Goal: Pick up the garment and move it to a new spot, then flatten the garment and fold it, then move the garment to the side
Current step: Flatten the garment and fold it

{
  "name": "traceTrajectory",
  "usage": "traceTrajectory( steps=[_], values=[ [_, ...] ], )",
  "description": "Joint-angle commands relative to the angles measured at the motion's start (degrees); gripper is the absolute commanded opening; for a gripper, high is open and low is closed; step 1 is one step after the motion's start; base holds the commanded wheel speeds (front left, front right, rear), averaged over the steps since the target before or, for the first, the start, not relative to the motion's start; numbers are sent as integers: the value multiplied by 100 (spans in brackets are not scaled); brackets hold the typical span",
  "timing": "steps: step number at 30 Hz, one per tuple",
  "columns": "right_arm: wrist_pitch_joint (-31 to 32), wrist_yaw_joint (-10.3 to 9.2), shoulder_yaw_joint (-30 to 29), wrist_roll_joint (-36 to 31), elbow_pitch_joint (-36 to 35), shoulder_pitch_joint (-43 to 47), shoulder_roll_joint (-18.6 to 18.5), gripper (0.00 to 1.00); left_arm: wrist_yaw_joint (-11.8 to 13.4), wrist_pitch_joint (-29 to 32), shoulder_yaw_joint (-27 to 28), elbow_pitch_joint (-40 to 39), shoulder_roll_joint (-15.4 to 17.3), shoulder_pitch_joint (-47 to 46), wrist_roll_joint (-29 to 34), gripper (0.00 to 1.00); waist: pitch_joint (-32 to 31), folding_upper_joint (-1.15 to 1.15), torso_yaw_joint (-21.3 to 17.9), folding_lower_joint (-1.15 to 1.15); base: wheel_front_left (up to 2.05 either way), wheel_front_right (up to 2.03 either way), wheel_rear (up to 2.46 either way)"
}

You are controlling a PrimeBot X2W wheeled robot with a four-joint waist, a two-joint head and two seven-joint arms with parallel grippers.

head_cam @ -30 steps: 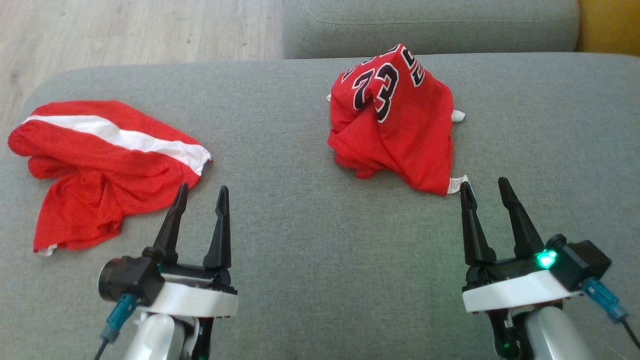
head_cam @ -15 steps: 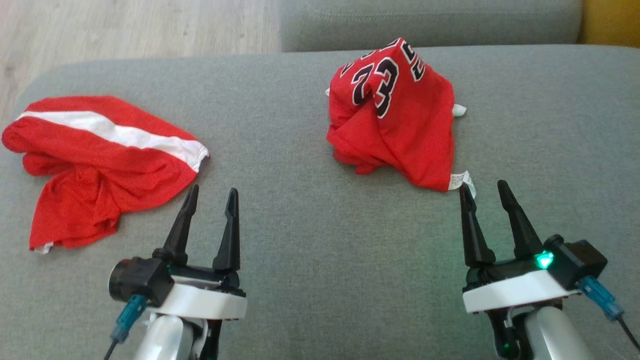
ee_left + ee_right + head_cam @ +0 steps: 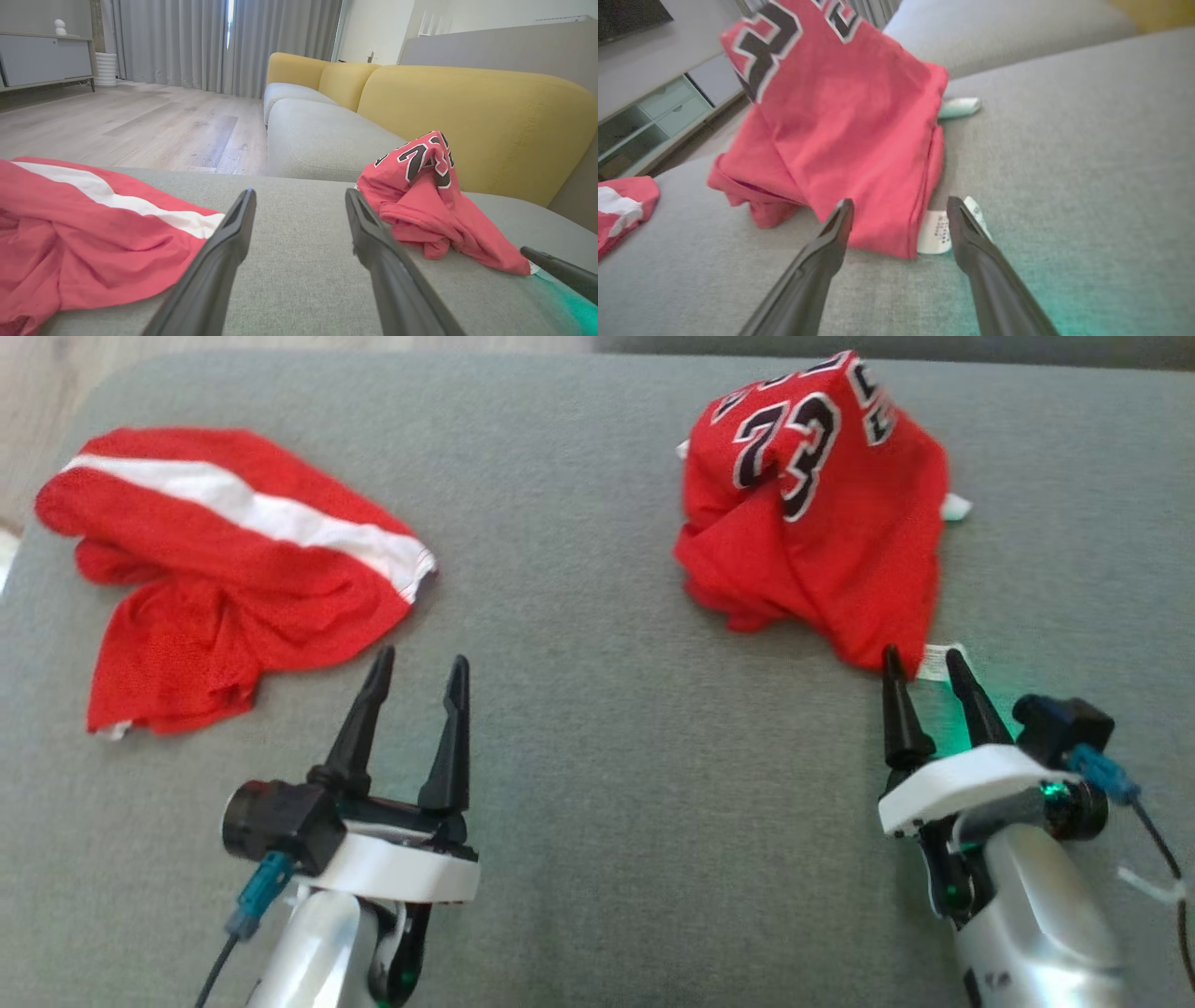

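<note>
Our right tool (image 3: 922,653) stands released, its two dark fingers set either side of the near corner of the crumpled red mesh jersey with black numerals (image 3: 822,532), by its white label (image 3: 934,231), on the grey fabric sofa seat (image 3: 597,756). Our left tool (image 3: 422,658), also released, holds nothing, just beside the red shorts with a white stripe (image 3: 233,588).

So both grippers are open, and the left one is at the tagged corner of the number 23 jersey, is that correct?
Not quite. It is the right gripper at the tagged corner of the number 23 jersey; the left gripper sits near the striped red garment. Both are open, as the head view shows.
</note>
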Motion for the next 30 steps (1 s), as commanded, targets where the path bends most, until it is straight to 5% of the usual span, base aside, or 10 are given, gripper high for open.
traceTrajectory(
  steps=[1, 7, 8, 9, 10, 18, 30],
  values=[
    [10, -4, 94, 34, 12, -219, -16, 100, -31, -53, 149, -145, 6, -220, -22, 100, 90, 0, 112, -1, 0, 0, 0],
    [63, -4, 232, -156, 952, -706, -16, 100, -32, -53, 130, -144, 1, -266, -62, 100, 152, 0, 214, -1, 0, 0, 0],
    [59, -4, 303, -139, 1048, -765, -16, 76, -32, -53, 140, -145, 1, -267, -62, 100, 155, 0, 210, -1, 0, 0, 0],
    [36, -4, 352, -160, 1126, -826, -16, 10, -32, -53, 157, -148, 0, -262, -60, 100, 156, 0, 193, -1, 0, 0, 0],
    [-1, -4, 376, -217, 1189, -884, -16, 0, -32, -53, 173, -154, 0, -253, -68, 100, 149, 0, 166, -1, 0, 0, 0],
    [-221, -4, -56, -906, 1233, -1055, -93, 0, -32, -53, 167, -145, -1, -175, -60, 100, -82, 0, -171, -1, 0, 0, 0],
    [953, -4, -1491, -1925, 24, -1252, -1816, 0, -33, -53, 115, -203, -1, -16, -134, 100, -484, 0, -268, -1, 0, 0, 0]
  ],
)
